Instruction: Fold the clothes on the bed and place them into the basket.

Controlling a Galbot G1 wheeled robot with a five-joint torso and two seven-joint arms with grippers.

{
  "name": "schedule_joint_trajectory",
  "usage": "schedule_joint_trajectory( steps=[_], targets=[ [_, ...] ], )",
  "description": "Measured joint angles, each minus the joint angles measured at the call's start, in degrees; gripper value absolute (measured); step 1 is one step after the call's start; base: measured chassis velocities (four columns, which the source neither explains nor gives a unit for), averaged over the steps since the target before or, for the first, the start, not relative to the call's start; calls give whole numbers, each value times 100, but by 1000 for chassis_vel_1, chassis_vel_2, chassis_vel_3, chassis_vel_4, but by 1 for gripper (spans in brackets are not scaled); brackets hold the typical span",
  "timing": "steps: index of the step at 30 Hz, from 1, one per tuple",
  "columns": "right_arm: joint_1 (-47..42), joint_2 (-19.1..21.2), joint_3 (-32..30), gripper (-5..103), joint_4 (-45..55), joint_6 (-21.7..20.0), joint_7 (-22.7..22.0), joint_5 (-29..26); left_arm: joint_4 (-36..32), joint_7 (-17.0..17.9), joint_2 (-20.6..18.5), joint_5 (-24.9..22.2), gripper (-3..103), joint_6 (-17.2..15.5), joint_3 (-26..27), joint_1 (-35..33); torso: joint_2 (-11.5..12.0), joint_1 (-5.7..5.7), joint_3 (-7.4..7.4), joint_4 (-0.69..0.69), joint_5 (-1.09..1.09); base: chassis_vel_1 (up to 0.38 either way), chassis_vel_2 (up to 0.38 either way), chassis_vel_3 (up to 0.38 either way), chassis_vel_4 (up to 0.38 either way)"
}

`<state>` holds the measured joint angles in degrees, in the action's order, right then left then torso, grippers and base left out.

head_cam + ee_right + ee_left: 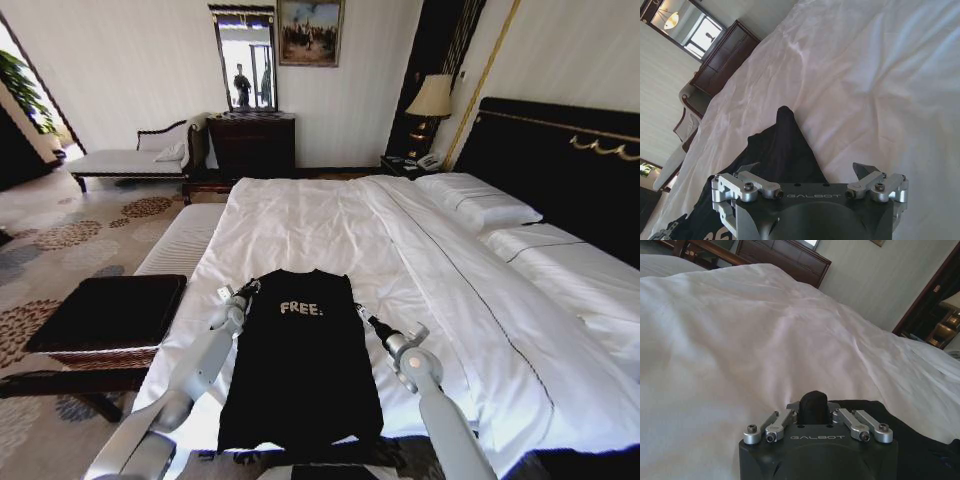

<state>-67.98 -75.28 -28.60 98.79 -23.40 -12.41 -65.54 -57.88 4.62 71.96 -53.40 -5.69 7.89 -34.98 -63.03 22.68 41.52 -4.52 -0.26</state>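
White duvet of bed [330, 215] fills your workspace; basket [108, 312] stands on bench off its left edge. Black T-shirt [302, 360] lies flat near foot of bed, lettering up. Your left gripper [251, 287] sits at shirt's left shoulder, fingers closed, seemingly pinching fabric. Your right gripper [361, 312] at right shoulder, fingers wide open above the bed.

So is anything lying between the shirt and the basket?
Nothing visible. The shirt lies on the bed near its edge; the basket stands on the bench to the robot's left, with bare duvet and open gap between.
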Motion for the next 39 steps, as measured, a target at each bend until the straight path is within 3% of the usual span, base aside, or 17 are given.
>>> schedule_joint_trajectory(
  steps=[1,5,7,15,21,23,27,39],
  targets=[
    [0,0,0,100,0,0,0,0,0,0,0,0,28,0,0,0,0,0,0,0,0,0,0,0,0],
    [113,76,28,100,-74,-2,-2,-12,-145,32,-52,7,6,16,-16,-88,0,0,0,0,0,0,0,0,0],
    [216,118,69,100,-151,-3,-1,-16,-197,52,-76,13,3,17,-18,-111,0,0,0,1,1,0,0,0,0],
    [1074,396,445,100,-896,-30,37,-121,-391,83,-212,47,2,18,-44,-215,-1,0,0,2,1,0,0,0,0],
    [2348,538,1133,100,-2259,-88,279,-103,-580,137,-246,105,2,9,-59,-351,0,1,0,2,0,0,0,0,0],
    [2740,463,1235,100,-2668,-113,313,-360,-602,111,-223,193,2,6,-59,-355,0,1,1,3,0,0,0,0,0],
    [2995,398,1264,100,-3048,-123,458,-462,-623,102,-152,224,2,-4,-109,-345,0,1,1,3,0,0,0,0,0],
    [3468,197,1320,100,-4154,-11,960,16,-589,109,-178,157,2,-71,-254,-254,0,1,0,2,0,0,0,0,0]
  ],
)
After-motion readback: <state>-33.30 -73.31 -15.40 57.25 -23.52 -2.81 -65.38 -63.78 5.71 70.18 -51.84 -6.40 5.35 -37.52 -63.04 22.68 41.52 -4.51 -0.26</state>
